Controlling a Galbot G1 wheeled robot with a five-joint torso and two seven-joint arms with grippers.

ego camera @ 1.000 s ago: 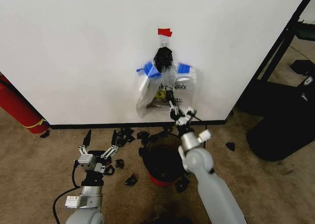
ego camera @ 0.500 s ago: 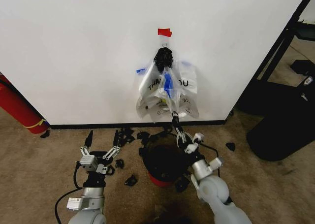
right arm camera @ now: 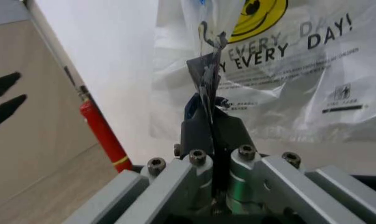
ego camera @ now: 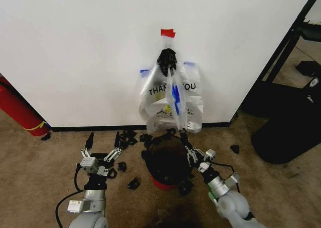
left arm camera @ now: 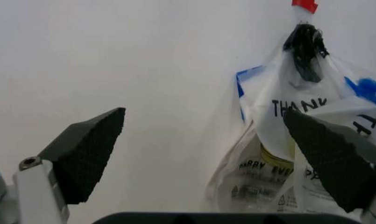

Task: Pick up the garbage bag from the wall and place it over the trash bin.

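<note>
On the white wall (ego camera: 75, 52) a bunch of see-through bags (ego camera: 153, 105) hangs under a black knot (ego camera: 167, 60) and red tape (ego camera: 168, 32). My right gripper (ego camera: 182, 136) is shut on the garbage bag (ego camera: 174, 95), which is stretched into a thin strand from the knot down to the fingertips. The right wrist view shows that plastic (right arm camera: 210, 44) pinched between the shut fingers (right arm camera: 200, 79). Below the gripper stands the red trash bin (ego camera: 161, 183), black inside. My left gripper (ego camera: 103, 140) hangs open left of the bin, its pads (left arm camera: 91, 154) wide apart facing the bags (left arm camera: 281, 135).
A red fire extinguisher (ego camera: 17, 107) leans at the wall's left end. Black scraps (ego camera: 131, 137) lie on the carpet around the bin. A large black object (ego camera: 286, 133) and a black frame (ego camera: 288, 42) stand to the right.
My right gripper has drawn back and down from the wall to above the bin, pulling the bag out into a strand. The hanging bags have spread and shifted. The left arm stayed put.
</note>
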